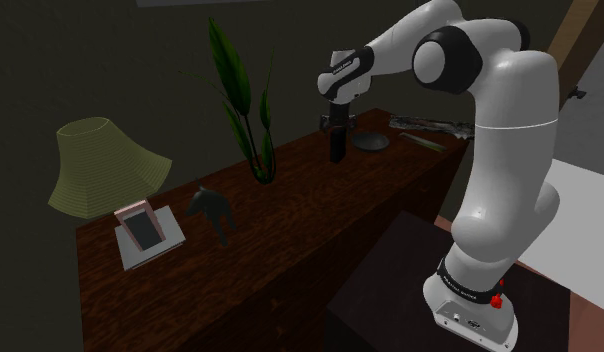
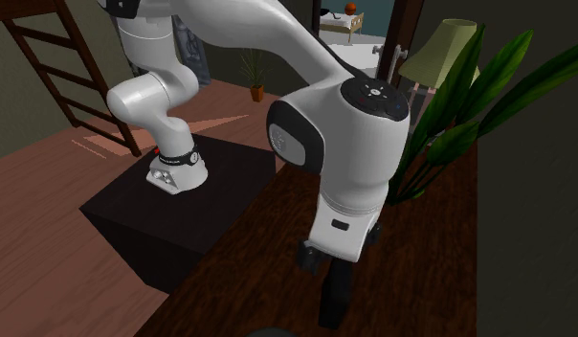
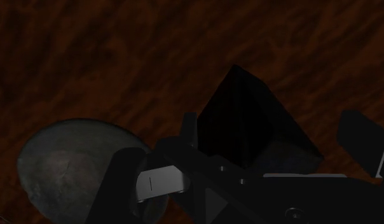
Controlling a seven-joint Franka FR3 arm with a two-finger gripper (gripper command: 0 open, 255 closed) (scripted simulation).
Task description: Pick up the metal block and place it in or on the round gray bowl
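The gripper [image 1: 337, 150] hangs straight down over the dark wood surface [image 1: 290, 225], its tips well above the top. In the wrist view the fingers [image 3: 121, 184] are spread, and the block [image 3: 248, 114], a dark, sharp-edged shape, sits on the surface between them. A strip of wood shows between the block and one finger, so nothing is pinched. The round gray bowl [image 3: 70, 159] lies just beside the gripper, outside the other finger, and that finger is all that stands between the block and the bowl. In the shoulder view the bowl [image 1: 371, 142] sits right next to the gripper on the right.

To the shoulder view's left there's a tall leafy plant [image 1: 245, 100], near but apart from the hand. Further along are a small dark figurine [image 1: 212, 208], a tilted pink-edged frame [image 1: 145, 232] and a pale green lampshade [image 1: 102, 165]. A long grey thing [image 1: 430, 124] lies at the far end past the bowl. The second exterior view has the gripper [image 2: 333, 306] close up with the plant [image 2: 450, 124] behind it, and the dark stand [image 2: 172, 211] and a ladder [image 2: 67, 67] beyond.
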